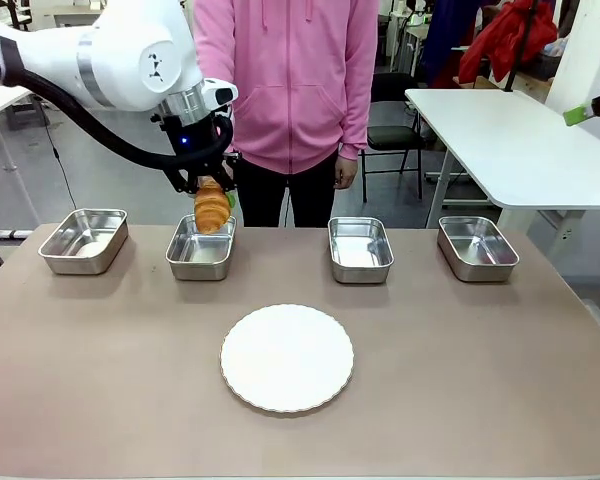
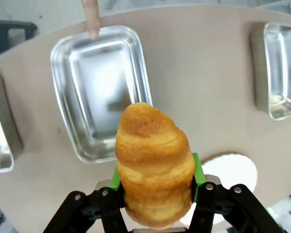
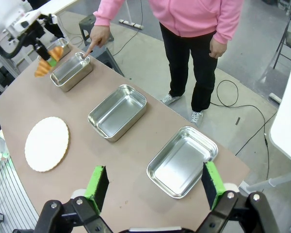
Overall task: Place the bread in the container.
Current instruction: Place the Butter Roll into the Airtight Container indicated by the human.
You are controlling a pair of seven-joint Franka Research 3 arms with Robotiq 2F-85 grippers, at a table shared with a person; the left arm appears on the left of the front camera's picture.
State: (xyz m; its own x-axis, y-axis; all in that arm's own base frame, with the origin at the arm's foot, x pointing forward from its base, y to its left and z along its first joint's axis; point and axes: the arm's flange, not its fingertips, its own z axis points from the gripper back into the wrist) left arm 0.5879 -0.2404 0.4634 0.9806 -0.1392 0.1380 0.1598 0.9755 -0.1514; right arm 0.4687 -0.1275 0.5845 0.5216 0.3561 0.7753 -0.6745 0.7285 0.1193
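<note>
A robotics lab or workshop: bare grey concrete floor (image 3: 150, 63) with loose black cables (image 3: 242, 114) trailing across it, plain white work tables (image 1: 510, 140) beyond the brown test table (image 1: 110, 380), and a black chair (image 1: 392, 130).

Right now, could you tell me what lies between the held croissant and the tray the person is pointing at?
Nothing: in the left wrist view the croissant, gripped by the left claw, hangs over open air above the pointed-at tray.

Beyond my brown tabletop (image 1: 100, 400), a long white table (image 1: 510, 140) fills the upper right of the frame. A black office chair (image 1: 390, 120) stands at upper centre on grey concrete floor (image 3: 262, 73), where black cables (image 3: 233, 104) trail.
</note>
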